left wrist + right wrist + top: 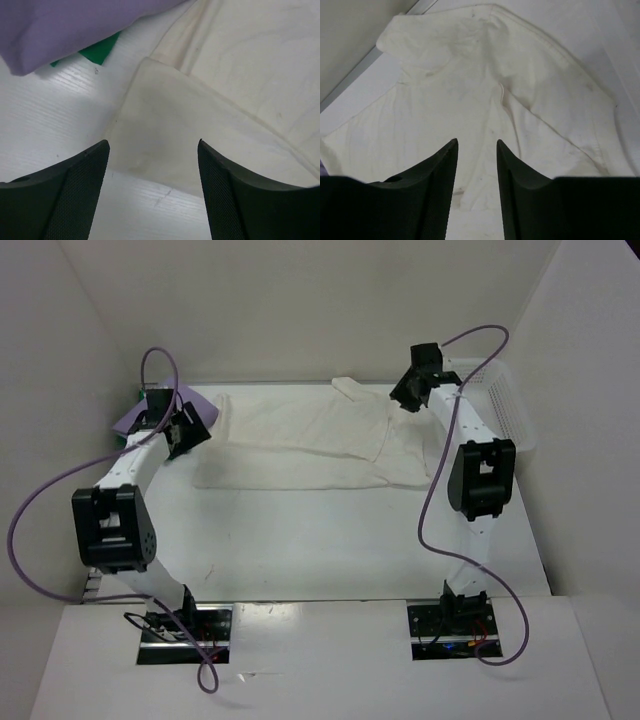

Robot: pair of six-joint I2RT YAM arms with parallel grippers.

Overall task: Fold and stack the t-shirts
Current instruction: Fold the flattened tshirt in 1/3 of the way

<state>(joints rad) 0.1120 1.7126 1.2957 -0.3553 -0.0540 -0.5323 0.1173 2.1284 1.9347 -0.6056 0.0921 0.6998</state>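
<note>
Green t-shirt mostly hidden under lavender t-shirt; left end effector, right end effector both spread, empty.

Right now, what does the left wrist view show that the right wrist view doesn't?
Left wrist only: the lavender shirt over a corner of the green shirt. Right wrist only: a strip of wall past the table edge. Both: the cream shirt on the table below an open, empty gripper: the left gripper in one, the right gripper in the other.

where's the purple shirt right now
In the top view the purple shirt sits far left, lying over the green shirt, beside the cream shirt.
</note>
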